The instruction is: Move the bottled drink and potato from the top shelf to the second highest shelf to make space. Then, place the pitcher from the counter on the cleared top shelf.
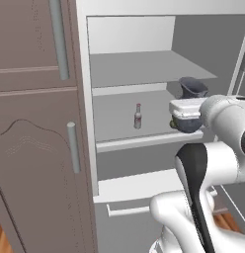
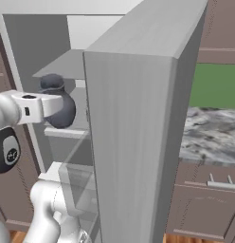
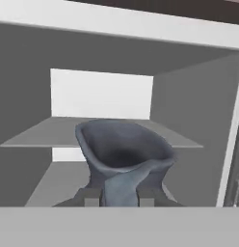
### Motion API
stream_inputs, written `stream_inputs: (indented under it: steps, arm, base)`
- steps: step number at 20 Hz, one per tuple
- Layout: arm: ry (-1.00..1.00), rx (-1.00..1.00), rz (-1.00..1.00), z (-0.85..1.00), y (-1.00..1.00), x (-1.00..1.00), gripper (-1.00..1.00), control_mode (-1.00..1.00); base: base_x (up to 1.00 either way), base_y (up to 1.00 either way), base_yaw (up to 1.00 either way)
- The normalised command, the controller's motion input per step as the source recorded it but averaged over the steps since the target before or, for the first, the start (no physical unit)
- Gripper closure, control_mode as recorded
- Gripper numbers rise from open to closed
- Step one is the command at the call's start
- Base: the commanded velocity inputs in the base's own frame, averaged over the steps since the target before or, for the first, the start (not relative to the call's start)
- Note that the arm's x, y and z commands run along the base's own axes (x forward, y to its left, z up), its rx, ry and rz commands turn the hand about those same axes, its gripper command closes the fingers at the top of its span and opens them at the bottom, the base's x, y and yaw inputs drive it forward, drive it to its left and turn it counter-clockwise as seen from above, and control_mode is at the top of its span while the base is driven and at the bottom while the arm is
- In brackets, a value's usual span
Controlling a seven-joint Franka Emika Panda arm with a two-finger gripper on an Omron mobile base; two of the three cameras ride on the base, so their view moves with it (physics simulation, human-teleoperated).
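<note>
We see gripper (image 3: pixel 119 201) clamped on dark blue-grey rounded pitcher (image 1: pixel 193 89), flared lip; slim glass bottled drink (image 1: pixel 138 116) upright on flat grey second highest shelf (image 1: pixel 144 141), left of pitcher.

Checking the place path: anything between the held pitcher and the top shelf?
Nothing visible. The pincer is shut on the pitcher, in front of the open fridge about level with the top shelf, whose visible surface is bare. The bottled drink stands on the second highest shelf, below the path.
</note>
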Motion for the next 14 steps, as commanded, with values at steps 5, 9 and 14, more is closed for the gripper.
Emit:
stream_inputs:
  steps: [5,9,14]
  arm:
    - [-0.21,-0.02,0.0,0.44,0.0,0.0,1.0,-1.0]
    - [-0.01,0.0,0.0,0.45,0.0,0.01,1.0,-1.0]
    - [0.02,0.01,0.0,0.43,0.0,0.22,1.0,-1.0]
  base:
    - [0.0,0.0,0.0]
    - [0.0,0.0,0.0]
    - [0.0,0.0,0.0]
